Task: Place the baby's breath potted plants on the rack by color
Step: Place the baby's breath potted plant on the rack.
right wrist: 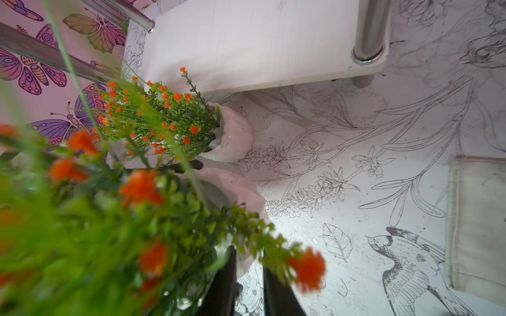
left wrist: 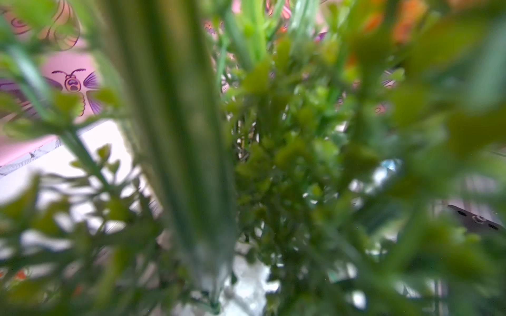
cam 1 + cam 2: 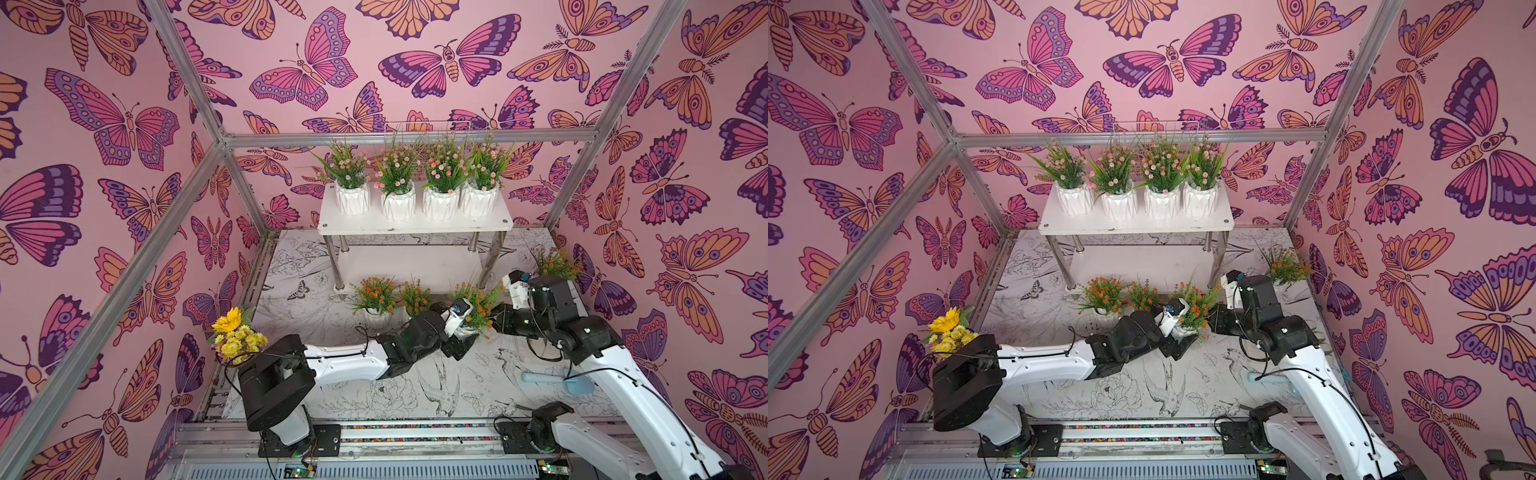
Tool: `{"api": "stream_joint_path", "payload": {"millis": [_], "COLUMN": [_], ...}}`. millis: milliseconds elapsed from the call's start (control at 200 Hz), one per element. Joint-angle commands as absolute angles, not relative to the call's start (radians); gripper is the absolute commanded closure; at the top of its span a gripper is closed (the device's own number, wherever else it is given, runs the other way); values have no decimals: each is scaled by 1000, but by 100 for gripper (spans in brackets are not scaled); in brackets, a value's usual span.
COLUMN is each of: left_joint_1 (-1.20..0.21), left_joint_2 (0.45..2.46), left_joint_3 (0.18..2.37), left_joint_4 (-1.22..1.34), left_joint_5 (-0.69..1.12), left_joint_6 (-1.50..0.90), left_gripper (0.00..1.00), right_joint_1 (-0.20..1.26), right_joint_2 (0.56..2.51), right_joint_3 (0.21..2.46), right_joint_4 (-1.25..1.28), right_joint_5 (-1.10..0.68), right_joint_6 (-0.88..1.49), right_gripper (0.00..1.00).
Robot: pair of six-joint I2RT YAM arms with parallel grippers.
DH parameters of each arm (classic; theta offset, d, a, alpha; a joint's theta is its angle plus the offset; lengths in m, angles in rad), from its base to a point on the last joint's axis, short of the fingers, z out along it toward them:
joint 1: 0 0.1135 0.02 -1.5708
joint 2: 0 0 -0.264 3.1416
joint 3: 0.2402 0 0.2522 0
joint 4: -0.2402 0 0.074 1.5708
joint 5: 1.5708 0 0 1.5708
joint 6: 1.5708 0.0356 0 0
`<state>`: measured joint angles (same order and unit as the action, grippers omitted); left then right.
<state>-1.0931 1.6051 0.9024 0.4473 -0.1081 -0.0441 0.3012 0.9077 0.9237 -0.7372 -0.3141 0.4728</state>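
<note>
The rack point(image 3: 415, 224) stood at 12 o'clock on the table. Its top board carried all four pink-flowered plants point(image 3: 397, 174) in a row, and its lower board point(image 3: 407, 266) was bare. Three orange-flowered plants stood on the table just at 6 o'clock of the rack, and a fourth orange plant point(image 3: 557, 264) stood off at its 3 o'clock.

The rightmost orange plant point(image 3: 478, 305) of the three sat upright between both grippers. The left gripper point(image 3: 468, 332) reached its white pot from 9 o'clock, the right gripper point(image 3: 496, 316) from 3 o'clock.

Foliage swamped the left wrist view, so how the left fingers stood could not be told. In the right wrist view the right gripper's dark fingers point(image 1: 227, 276) showed a narrow gap with the pot's edge in it. Whether they pinched it could not be told.

The coming move probably hinged on one relation. The bare board lay at 12 o'clock of that pot, low under the top board, with the rack's front leg point(image 3: 490, 262) close at 1 o'clock. The tall sprigs would likely have to go in upright and clear of both.
</note>
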Motion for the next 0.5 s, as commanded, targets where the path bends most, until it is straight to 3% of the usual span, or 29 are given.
{"api": "stream_joint_path", "payload": {"millis": [0, 496], "left_joint_1": [-1085, -1017], "left_joint_2": [1598, 1711], "left_joint_3": [929, 1109], "left_joint_4": [492, 461], "left_joint_5": [-103, -93], "left_joint_6": [-61, -96], "left_gripper": [63, 63], "right_joint_1": [283, 142], "right_joint_2": [892, 731], "right_joint_3": [928, 849], "right_joint_4": [-756, -864], "right_joint_5": [-293, -285], "right_joint_6": [463, 448], "right_gripper": [79, 76]}}
